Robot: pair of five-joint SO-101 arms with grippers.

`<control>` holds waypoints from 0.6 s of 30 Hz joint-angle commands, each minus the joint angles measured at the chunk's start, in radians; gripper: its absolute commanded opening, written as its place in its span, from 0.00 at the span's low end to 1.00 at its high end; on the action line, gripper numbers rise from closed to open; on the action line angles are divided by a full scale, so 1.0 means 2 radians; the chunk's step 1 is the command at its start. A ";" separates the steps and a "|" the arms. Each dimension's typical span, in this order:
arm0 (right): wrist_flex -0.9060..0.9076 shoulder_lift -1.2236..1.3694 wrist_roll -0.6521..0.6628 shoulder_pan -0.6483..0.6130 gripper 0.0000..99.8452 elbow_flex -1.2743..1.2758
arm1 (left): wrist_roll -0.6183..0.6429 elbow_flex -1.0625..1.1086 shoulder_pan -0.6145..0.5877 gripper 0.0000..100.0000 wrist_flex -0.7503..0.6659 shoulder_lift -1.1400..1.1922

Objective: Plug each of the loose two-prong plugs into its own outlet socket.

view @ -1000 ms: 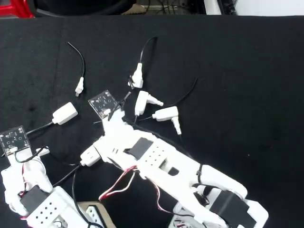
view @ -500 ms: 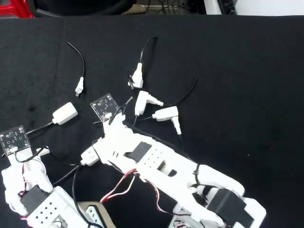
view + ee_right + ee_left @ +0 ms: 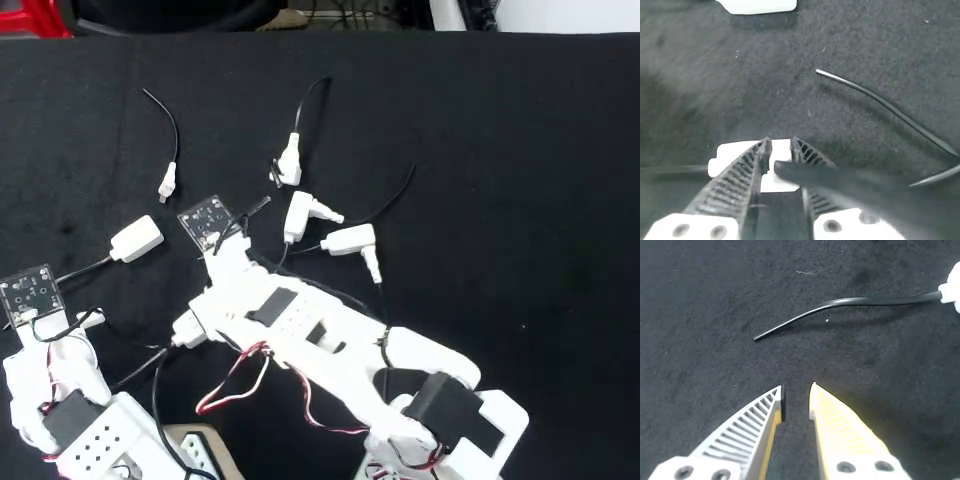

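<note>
A white plug [image 3: 735, 160] with a black cable lies on the black cloth under my right gripper [image 3: 780, 145]. The fingers are drawn close and white shows through the slit. The same plug [image 3: 186, 326] pokes out beside the right arm [image 3: 300, 330]. A white socket block [image 3: 137, 238] lies beyond it, and its edge [image 3: 755, 5] shows ahead of the fingers. Two small loose plugs [image 3: 167, 182] [image 3: 290, 160] trail short wires farther back. My left gripper [image 3: 796, 390] hangs over bare cloth near a loose wire [image 3: 840, 305], its fingers close together and empty.
Two more white blocks [image 3: 298, 215] [image 3: 350, 240] with stubs and cables lie right of the right arm's wrist. A loose wire [image 3: 880, 105] runs beside the right gripper. The left arm [image 3: 60, 400] sits at the front left, next to a tan box [image 3: 190, 450].
The right arm has swung a little to the left and its base end has shifted left. The white plug beside it has crept slightly left. The left arm has kept still.
</note>
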 commanded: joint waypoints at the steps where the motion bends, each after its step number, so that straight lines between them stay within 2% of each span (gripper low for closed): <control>1: 0.006 0.000 0.013 -0.012 0.07 -0.015 | 0.002 0.000 0.028 0.11 0.002 -0.002; 5: 0.037 -0.038 -0.025 -0.011 0.27 -0.017 | 0.002 0.001 0.053 0.11 0.002 -0.002; 11: 0.087 -0.152 -0.024 -0.009 0.29 0.007 | 0.001 0.003 0.058 0.11 0.004 -0.001; 15: 0.149 -0.237 0.070 -0.020 0.29 0.017 | -0.028 -0.033 0.074 0.16 0.049 -0.001; 18: 0.216 -0.297 0.166 -0.022 0.29 0.010 | -0.064 -0.075 0.119 0.24 0.102 -0.001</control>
